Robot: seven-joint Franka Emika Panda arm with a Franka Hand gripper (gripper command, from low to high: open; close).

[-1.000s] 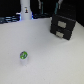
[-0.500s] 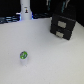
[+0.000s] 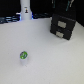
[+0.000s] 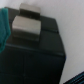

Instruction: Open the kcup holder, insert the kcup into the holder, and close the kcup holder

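Observation:
The kcup holder (image 3: pixel 63 27) is a black box with two stacked drawer fronts and small pale handles. It stands at the back on the exterior view's right, with both drawers looking shut. The kcup (image 3: pixel 23 55), a small white pod with a green top, stands alone on the table, well toward the exterior view's left and nearer the front. My gripper (image 3: pixel 62 9) hangs dark and blurred just above the holder. In the wrist view the holder's black top (image 4: pixel 37 57) fills the frame, with a teal finger (image 4: pixel 26 26) at the left edge. The jaw gap does not show.
A tall white bottle-shaped object (image 3: pixel 25 9) stands at the back on the exterior view's left, against dark clutter along the rear edge. The white table (image 3: pixel 50 62) spreads between the kcup and the holder.

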